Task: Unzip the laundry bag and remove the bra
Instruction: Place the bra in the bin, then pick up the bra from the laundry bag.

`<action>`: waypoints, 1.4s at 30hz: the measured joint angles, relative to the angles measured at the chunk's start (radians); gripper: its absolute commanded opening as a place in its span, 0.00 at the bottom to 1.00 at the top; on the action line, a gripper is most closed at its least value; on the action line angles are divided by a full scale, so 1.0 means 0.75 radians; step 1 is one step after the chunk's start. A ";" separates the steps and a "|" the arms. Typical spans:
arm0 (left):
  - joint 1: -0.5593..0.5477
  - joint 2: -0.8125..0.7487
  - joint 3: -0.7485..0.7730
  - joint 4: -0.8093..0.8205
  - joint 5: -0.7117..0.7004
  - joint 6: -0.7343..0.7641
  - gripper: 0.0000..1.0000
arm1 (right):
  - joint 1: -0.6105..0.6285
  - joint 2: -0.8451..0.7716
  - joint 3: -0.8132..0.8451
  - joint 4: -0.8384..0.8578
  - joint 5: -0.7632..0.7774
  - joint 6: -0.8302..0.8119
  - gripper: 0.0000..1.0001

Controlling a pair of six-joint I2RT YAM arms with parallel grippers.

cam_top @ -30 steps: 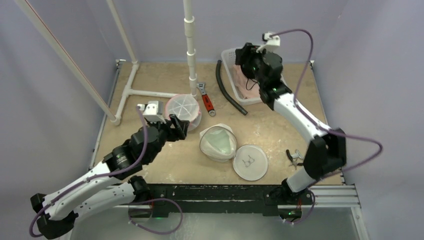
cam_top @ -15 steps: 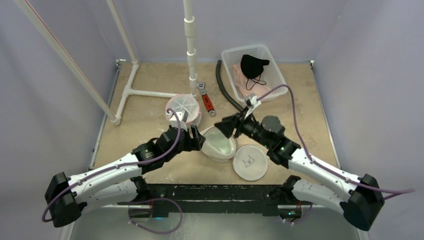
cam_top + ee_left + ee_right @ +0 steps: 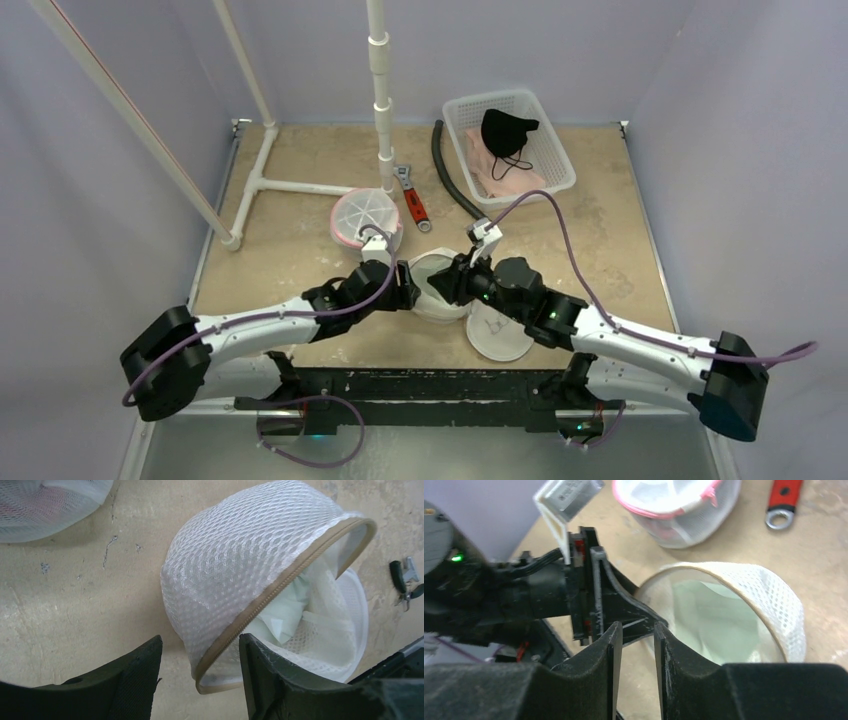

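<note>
The laundry bag (image 3: 437,285) is a white mesh dome with a tan zipper rim, lying open on the table between both arms. In the left wrist view its dome (image 3: 240,565) is tipped up and a pale bra (image 3: 285,615) shows inside. The right wrist view looks into the bag (image 3: 769,600) at the pale green bra (image 3: 709,615). My left gripper (image 3: 201,645) is open, its fingers either side of the rim's lowest corner. My right gripper (image 3: 637,630) faces it at the bag's mouth, narrowly open with nothing between the fingers.
A second mesh bag with a pink rim (image 3: 366,218) sits behind the left gripper. A flat round mesh disc (image 3: 497,328) lies under the right arm. Farther back are a red wrench (image 3: 412,200), a black hose (image 3: 455,180), a white pipe frame (image 3: 380,90) and a basket (image 3: 560,170) of clothes.
The right arm swung from the basket down to the bag's mouth and its jaws narrowed. The left gripper moved right to the bag's rim.
</note>
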 measured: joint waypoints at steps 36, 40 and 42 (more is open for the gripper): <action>0.000 -0.057 -0.206 0.103 0.134 -0.085 0.00 | 0.111 0.633 0.135 -0.048 0.415 -0.070 0.64; 0.000 -0.065 -0.221 0.101 0.135 -0.100 0.00 | 0.112 0.691 0.155 0.005 0.411 -0.074 0.67; 0.000 -0.073 -0.227 0.102 0.135 -0.105 0.00 | 0.114 0.709 0.157 0.025 0.404 -0.091 0.68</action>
